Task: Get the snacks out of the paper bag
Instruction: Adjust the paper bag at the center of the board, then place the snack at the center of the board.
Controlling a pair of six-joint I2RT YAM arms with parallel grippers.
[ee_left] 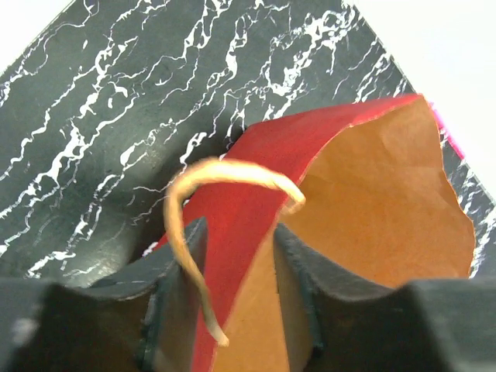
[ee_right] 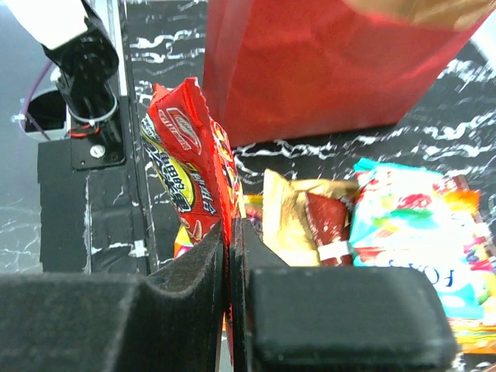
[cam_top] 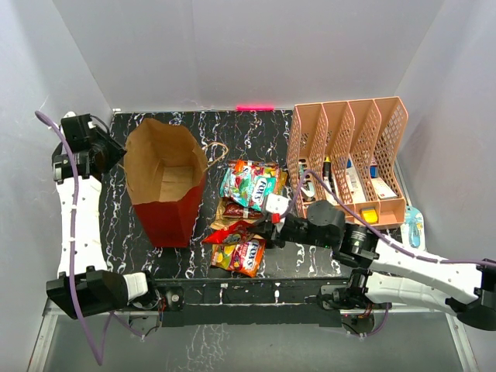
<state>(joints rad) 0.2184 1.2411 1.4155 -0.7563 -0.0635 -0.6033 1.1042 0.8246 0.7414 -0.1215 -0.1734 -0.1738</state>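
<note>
The snacks point(cam_top: 246, 213), small flat glossy packets, lie in a loose pile on the black desk with white marble veins point(cam_top: 256, 132). They are outside of a tall paper bag, red outside and brown kraft inside point(cam_top: 167, 182), and just to the right of it. At the far end of the pile is a teal packet point(cam_top: 249, 186). Next to it on the near side is a gold-brown packet point(cam_top: 235, 209), and at the near end is an orange and yellow packet point(cam_top: 246, 257). A red glossy packet with yellow lettering point(ee_right: 190, 159) stands on its edge above the pile. The right gripper point(ee_right: 232, 236) pinches its lower part, and the fingers are almost together with only the thin foil between them. The paper bag stands upright on the left half of the desk, with its mouth open upward. The left gripper point(ee_left: 239, 260) is opening around the rim of the bag at the far left side, at a narrow opening: one finger is by the red outer face, the other by the brown inner face, and the paper wall is between them. A thin brown cord handle point(ee_left: 203, 182) curves over the rim, just beside the outer finger. To the right of the pile stands a pink mesh plastic organiser with several compartments point(cam_top: 349, 151), which holds some slim stationery items. The right arm reaches to the pile from the right.
</note>
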